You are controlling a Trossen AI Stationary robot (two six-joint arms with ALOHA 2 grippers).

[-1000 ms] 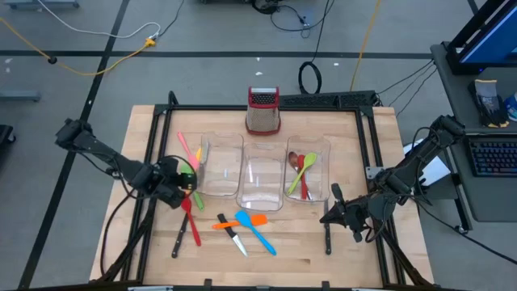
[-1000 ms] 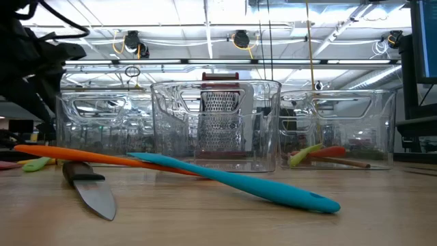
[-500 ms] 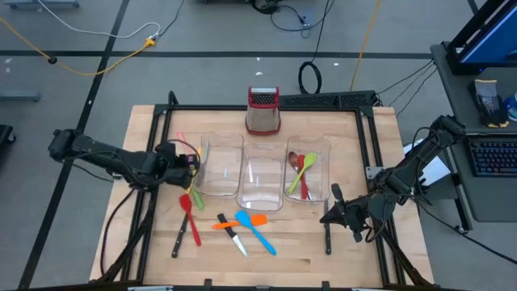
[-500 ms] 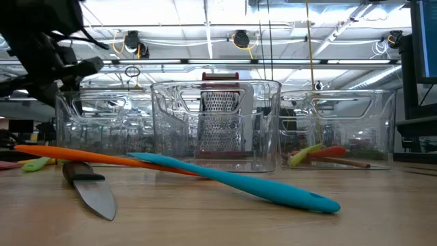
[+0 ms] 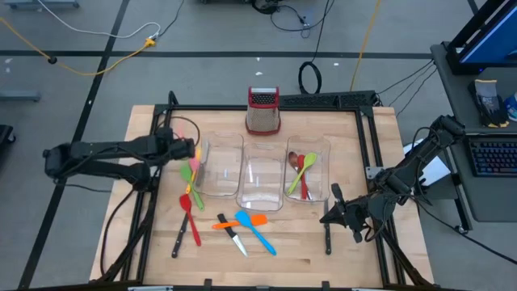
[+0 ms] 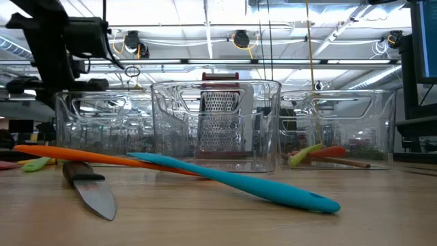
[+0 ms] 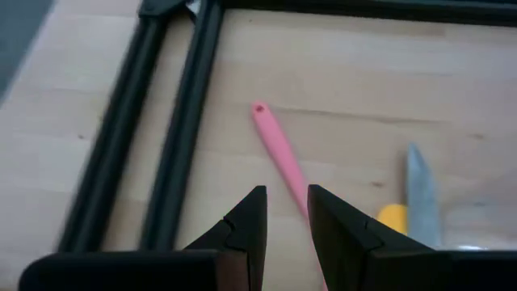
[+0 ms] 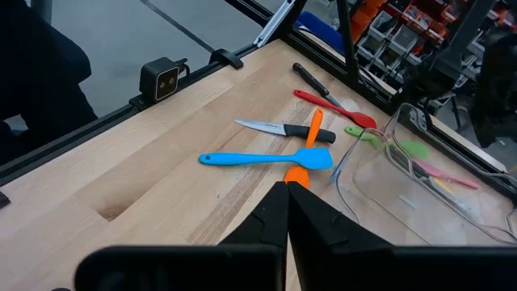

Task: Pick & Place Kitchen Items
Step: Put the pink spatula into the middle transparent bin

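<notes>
Loose utensils lie on the table's near left part: a pink spatula (image 7: 279, 153), a yellow one (image 5: 194, 162), a green one (image 5: 191, 175), a red spoon (image 5: 187, 212), a black-handled knife (image 5: 178, 239), an orange spatula (image 5: 238, 222), a blue spatula (image 5: 258, 233) and a second knife (image 5: 233, 234). A brown spoon, a green utensil and a red one lie in the right bin (image 5: 308, 170). My left gripper (image 5: 192, 150) is open above the pink spatula; in the left wrist view (image 7: 287, 214) the spatula's handle runs under the gap between its fingers. My right gripper (image 5: 327, 217) is shut and empty at the near right.
Three clear bins stand in a row mid-table: the left one (image 5: 220, 166), the middle one (image 5: 262, 174) and the right one. A steel box grater with a red top (image 5: 263, 111) stands behind them. A black frame rail (image 7: 174, 137) runs along the table's left side.
My left gripper has gone from beside the red spoon and green utensil toward the table's far edge, and now hangs over the pink spatula by the left bin. My right arm has kept still.
</notes>
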